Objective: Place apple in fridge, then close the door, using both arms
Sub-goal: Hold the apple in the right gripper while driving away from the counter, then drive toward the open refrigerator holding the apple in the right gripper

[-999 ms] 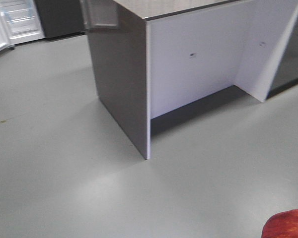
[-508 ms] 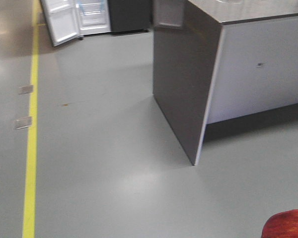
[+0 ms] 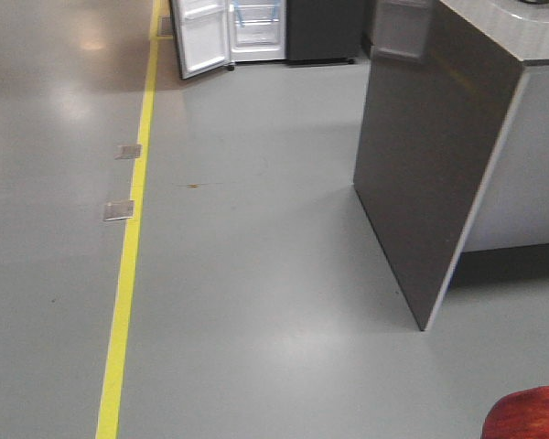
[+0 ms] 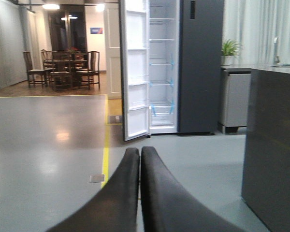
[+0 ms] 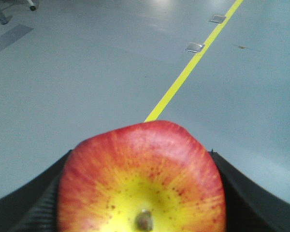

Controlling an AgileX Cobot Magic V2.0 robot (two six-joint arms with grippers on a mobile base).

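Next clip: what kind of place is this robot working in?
Probably a test hall fitted out as a home kitchen: an open fridge, a counter island, a dining table behind, yet a yellow floor line.

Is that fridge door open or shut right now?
Open. The door stands swung out from the fridge, whose white inside shows.

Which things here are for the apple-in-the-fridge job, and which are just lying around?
For the job:
apple, held in the right gripper
fridge
its open door
left gripper, shut and empty

Just there:
counter island
yellow floor line
floor plates
potted plant
table and chairs
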